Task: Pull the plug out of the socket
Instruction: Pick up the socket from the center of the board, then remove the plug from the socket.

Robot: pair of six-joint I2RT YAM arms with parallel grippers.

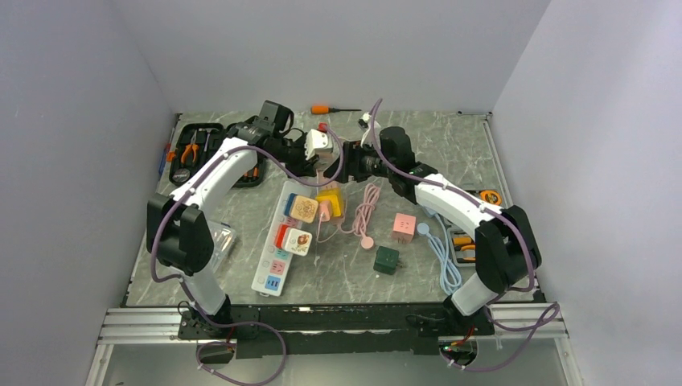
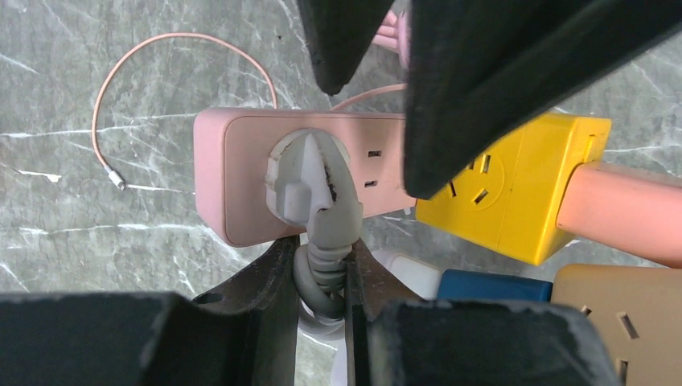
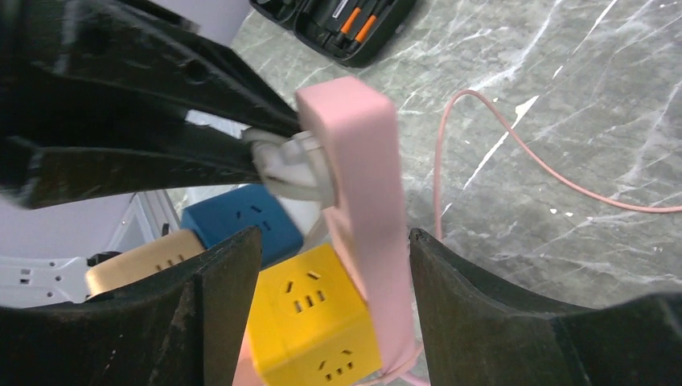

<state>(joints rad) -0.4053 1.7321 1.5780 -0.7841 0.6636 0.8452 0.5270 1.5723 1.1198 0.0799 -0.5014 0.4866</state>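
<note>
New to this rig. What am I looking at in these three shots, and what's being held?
Two robot arms, each with a two-finger gripper, stand at a table. The wide picture looks down from above and behind; the other two come from wrist cameras. On the table lie a white power strip, cube sockets, cables and a tool case. The left gripper is clamped on the neck of a grey plug seated in a pink power strip. The right gripper is open, straddling that strip.

Two robot arms point(image 1: 211, 173) point(image 1: 454, 201), one white power strip point(image 1: 272, 277), one pink socket strip point(image 2: 241, 185), one grey plug point(image 2: 306, 173), one orange screwdriver point(image 1: 324, 108)
</note>
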